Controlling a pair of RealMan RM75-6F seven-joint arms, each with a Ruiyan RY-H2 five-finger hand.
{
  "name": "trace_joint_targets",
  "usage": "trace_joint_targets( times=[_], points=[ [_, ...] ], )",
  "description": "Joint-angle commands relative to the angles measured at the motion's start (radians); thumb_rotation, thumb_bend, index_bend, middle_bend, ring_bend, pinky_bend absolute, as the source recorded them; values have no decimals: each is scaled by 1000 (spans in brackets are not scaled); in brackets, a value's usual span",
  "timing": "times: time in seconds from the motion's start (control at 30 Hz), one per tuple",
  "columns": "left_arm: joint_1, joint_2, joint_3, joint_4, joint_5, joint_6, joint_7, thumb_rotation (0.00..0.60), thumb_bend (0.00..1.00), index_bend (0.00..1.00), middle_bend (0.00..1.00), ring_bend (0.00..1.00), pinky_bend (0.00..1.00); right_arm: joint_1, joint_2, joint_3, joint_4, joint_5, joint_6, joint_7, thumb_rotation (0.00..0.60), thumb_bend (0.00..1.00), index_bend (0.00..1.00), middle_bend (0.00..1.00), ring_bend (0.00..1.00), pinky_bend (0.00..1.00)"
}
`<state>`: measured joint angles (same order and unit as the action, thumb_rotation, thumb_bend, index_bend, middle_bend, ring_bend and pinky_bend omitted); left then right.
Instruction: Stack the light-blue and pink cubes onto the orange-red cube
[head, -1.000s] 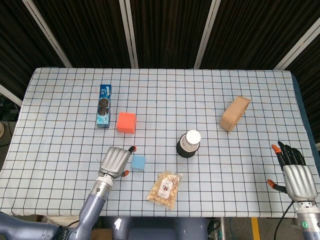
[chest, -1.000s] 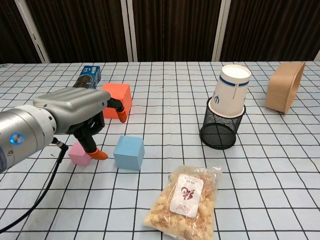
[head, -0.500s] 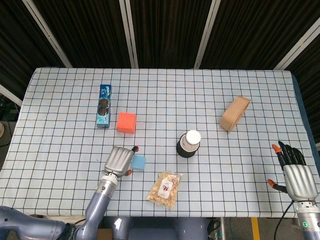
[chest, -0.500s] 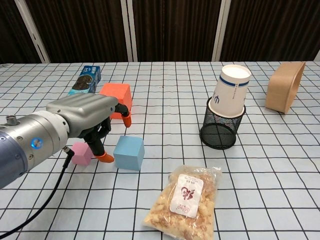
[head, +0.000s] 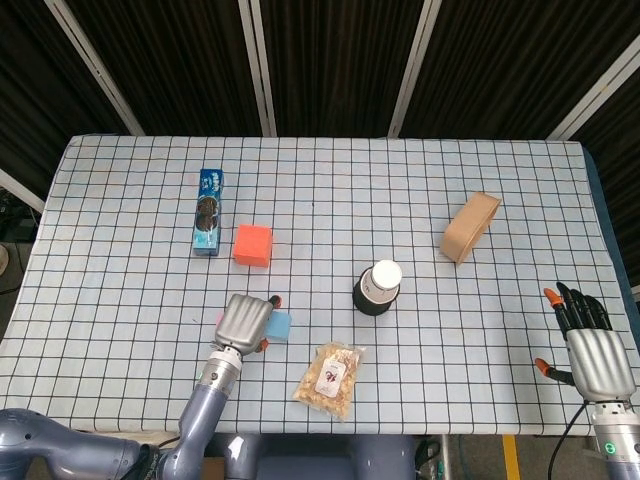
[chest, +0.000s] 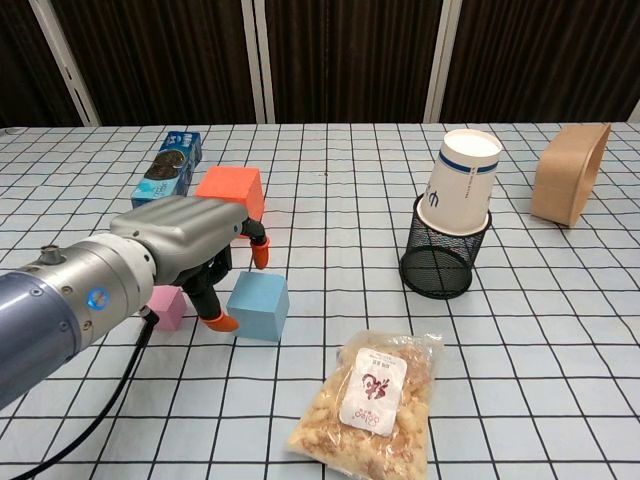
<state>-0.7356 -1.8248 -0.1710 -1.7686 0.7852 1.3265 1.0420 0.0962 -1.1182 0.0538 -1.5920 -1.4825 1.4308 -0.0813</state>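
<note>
Checked table (head: 120, 330), near half: left hand (chest: 195, 240) held low over the cloth, fingers parted and curved around the light-blue cube (chest: 259, 305), thumb tip at the cube's left face, another fingertip (chest: 260, 256) above its far edge; whether they touch it cannot be told, and the cube sits flat on the cloth. Pink cube (chest: 166, 306) just left of the light-blue one, partly hidden behind the hand. Orange-red cube (head: 253, 245) farther back, apart from both, top face bare, open cloth between it and the hand. Blue cookie box (head: 208, 211) just left of the orange-red cube, lying lengthwise. Snack bag (head: 330, 379) near the front edge, right of the light-blue cube. Black mesh holder (chest: 442, 261) at mid-table with a paper cup (chest: 459, 191) tilted in it. Tan container (head: 469, 227) toward the right side. Right hand (head: 592, 352) at the table's front right corner, fingers spread, holding nothing, well apart from every item.
</note>
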Motion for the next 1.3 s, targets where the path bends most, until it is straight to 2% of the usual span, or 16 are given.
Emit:
trace_joint_targets(
  times=[0.03,0.4,0.7,0.9,1.13,1.3],
  points=[
    [-2,-3,2,7,-1,3,-3,600,204,359,878,742,738,1,0,0,1,0,-2,2,600,103,71,33,55,104],
    [-16,-21,1,40,-8,3,-4,600,208,368,878,742,738,3,0,-1,3,4,-9,4,600,104,71,33,55,104],
    [-23,-29,3,52,-9,-7,-19,600,295,413,880,743,744,4,0,0,5,7,-12,8,600,103,71,33,55,104],
    [-20,-27,4,54,-3,-6,-39,600,305,416,880,745,747,5,-1,-1,4,5,-12,5,600,102,71,33,55,104],
    [-10,19,-13,-8,11,16,-59,600,305,416,880,744,747,4,-1,-1,4,6,-10,6,600,103,71,33,55,104],
    [-9,90,-59,-116,-4,42,-54,600,304,416,877,745,747,5,-2,-3,2,3,-11,1,600,103,71,33,55,104]
  ],
)
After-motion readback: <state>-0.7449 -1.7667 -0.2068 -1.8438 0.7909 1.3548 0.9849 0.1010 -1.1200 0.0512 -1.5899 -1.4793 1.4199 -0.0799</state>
